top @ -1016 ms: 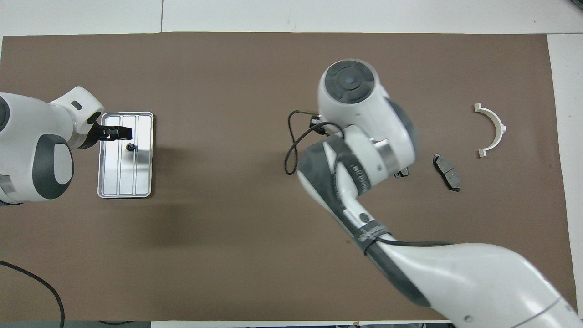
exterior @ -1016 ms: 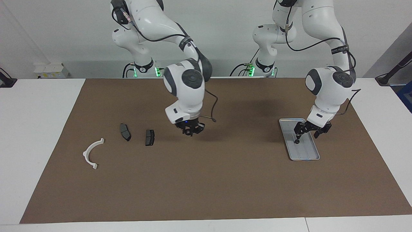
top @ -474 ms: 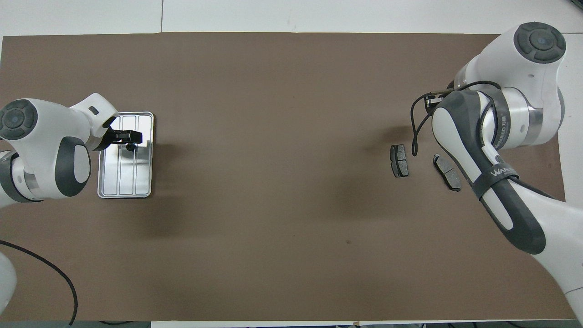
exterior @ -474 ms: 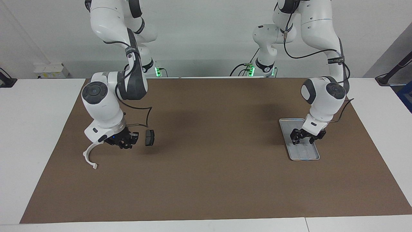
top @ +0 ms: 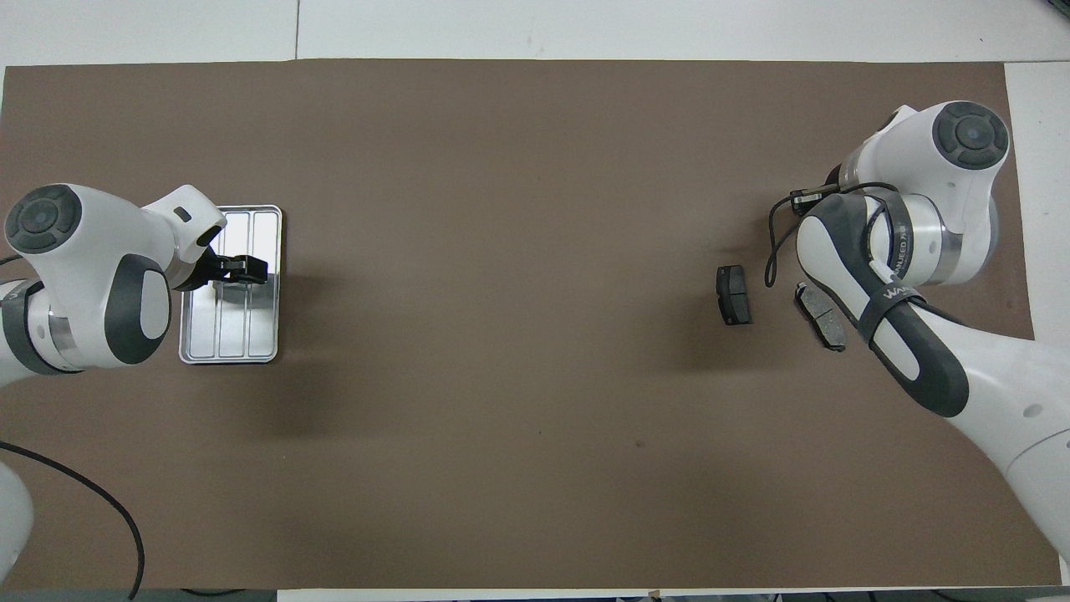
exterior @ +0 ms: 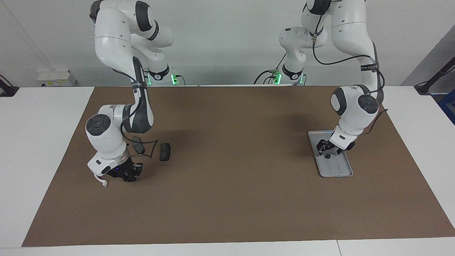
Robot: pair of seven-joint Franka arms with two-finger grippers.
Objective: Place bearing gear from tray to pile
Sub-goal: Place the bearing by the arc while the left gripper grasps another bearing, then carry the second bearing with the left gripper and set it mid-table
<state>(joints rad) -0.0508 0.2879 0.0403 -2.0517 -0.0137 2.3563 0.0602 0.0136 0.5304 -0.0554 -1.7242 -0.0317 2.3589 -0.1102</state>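
Well, here is how it stands, biggest thing first.

Tabletop: a long white tabletop (exterior: 42, 142), with a wide brown mat (exterior: 231, 199) covering most of it.

Right arm: the white and grey right arm (exterior: 117, 42) bends steeply down at its own end of the tabletop, with its wrist low over the pile.

Left arm: the white and grey left arm (exterior: 352, 32) comes down over the tray at its own end.

Right tool: the black right tool (exterior: 127, 175) sits low over the mat, just beside the white bracket. It is partly open, and I cannot tell whether it carries anything.

Left tool: the black left tool (exterior: 328, 150) is down inside the tray's rim, over the part of the tray nearer the robots. Its jaws are spread apart, and nothing is lifted in them.

Tray: the flat rectangular silver metal tray (exterior: 343, 171) with rounded corners and lengthwise ridges lies flat on the mat toward the left arm's end, well apart from the pile.

Pile: loose parts on the mat toward the right arm's end.

Bracket: the white semicircular plastic bracket (exterior: 103, 183) is mostly hidden by the right arm's wrist, and only one end pokes out.

Brake pads: two dark grey brake pads lie near each other without touching. One (exterior: 165, 152) lies toward the middle of the tabletop, and the other (exterior: 138, 145) is partly crossed by the arm's black cable.

Bearing gear: the small dark round bearing gear (exterior: 327, 156) lies in the tray, right at the left tool's tips. I cannot make out whether they touch it.
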